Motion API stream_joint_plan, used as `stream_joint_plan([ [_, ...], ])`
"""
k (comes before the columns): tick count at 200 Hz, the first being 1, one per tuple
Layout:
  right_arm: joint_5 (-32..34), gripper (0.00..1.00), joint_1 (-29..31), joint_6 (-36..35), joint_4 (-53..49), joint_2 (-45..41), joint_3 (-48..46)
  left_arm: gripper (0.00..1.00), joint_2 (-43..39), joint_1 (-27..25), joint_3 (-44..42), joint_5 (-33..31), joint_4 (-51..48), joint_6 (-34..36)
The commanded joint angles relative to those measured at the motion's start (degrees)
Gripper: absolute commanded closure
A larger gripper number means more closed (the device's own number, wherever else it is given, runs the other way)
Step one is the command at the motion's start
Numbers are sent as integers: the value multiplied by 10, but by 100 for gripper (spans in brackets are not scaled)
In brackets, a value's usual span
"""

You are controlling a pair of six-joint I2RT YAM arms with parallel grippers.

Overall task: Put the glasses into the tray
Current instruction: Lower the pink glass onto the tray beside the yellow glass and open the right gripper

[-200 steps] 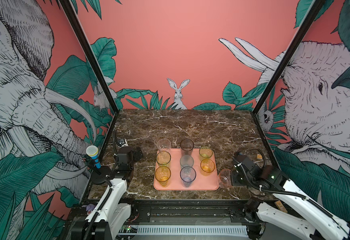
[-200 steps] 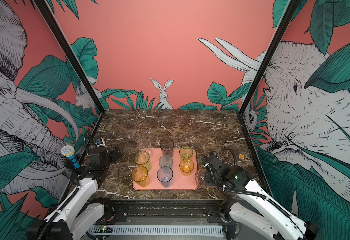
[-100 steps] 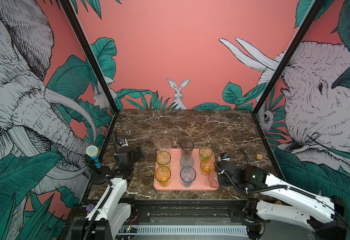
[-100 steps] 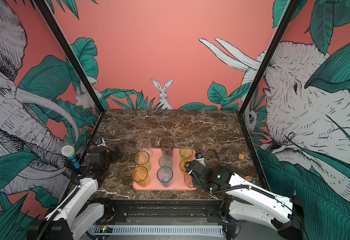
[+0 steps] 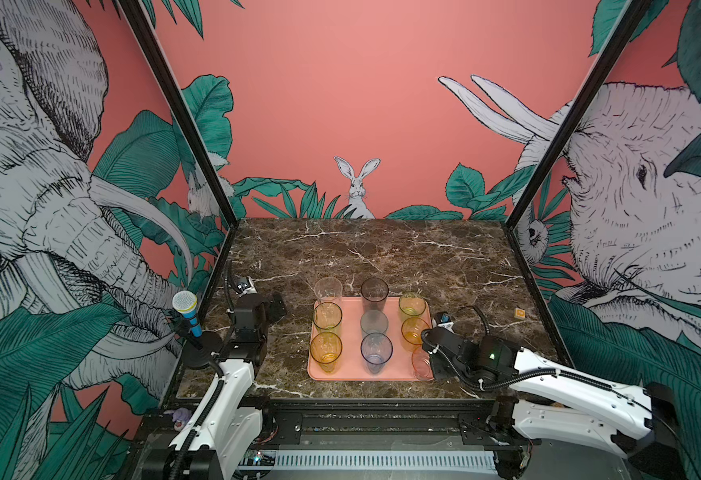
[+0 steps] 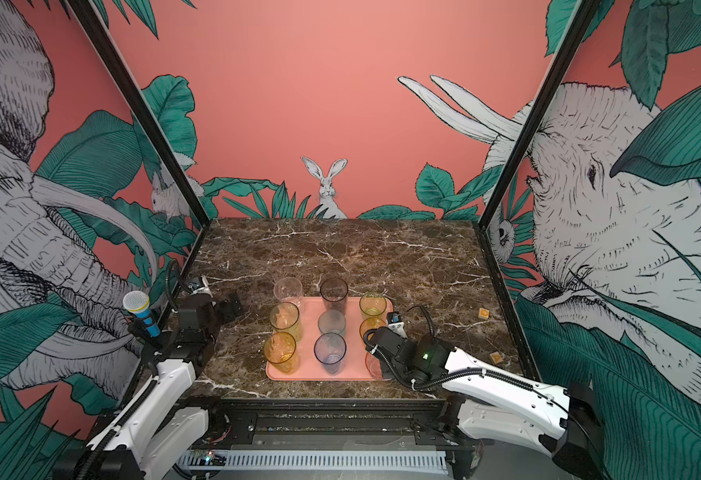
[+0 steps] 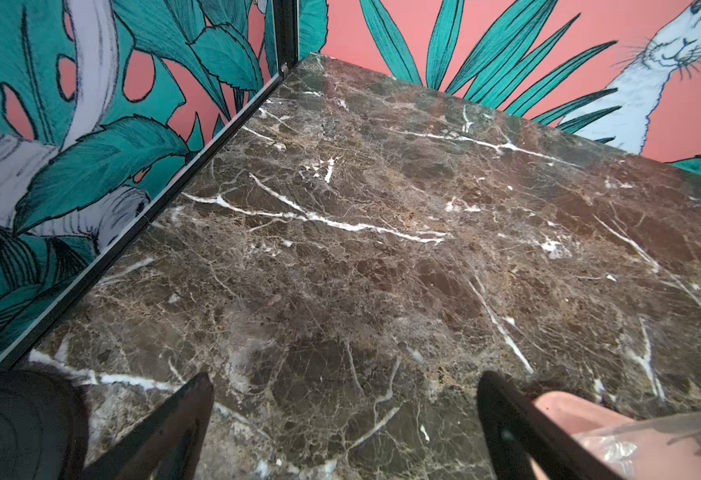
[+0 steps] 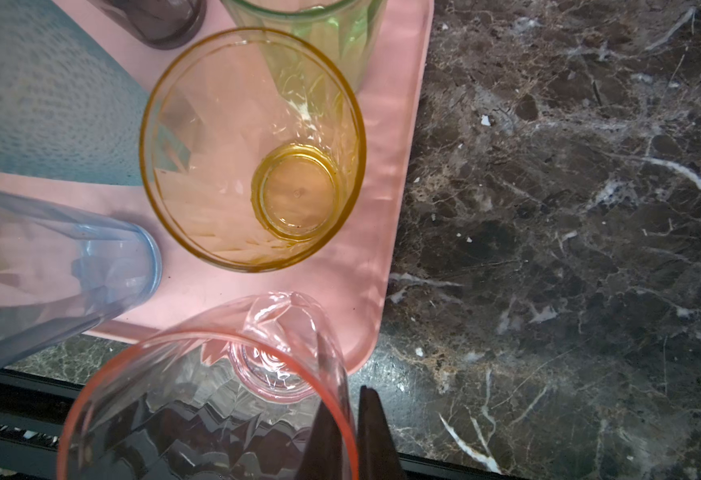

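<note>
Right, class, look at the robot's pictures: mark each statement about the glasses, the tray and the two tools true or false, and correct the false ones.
1. The right tool is shut on the rim of the pink glass. True.
2. The left tool is shut. False: it is open and empty above the marble table.
3. The tall smoky grey glass stands in the middle of the far row on the tray. True.
4. The lavender-blue glass lies on its side. False: it stands upright in the near row.
</note>
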Motion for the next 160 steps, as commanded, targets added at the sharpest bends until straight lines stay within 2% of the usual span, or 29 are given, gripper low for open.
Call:
stream_joint_plan([
  [1,14,100,4,27,15,4,-6,0,-24,-1,-3,9,-10,-6],
  [72,18,100,4,34,36,13,-19,0,-28,-1,14,6,-19,5],
  [160,24,100,3,34,57,46,-14,1,-24,0,-7,0,5,5],
])
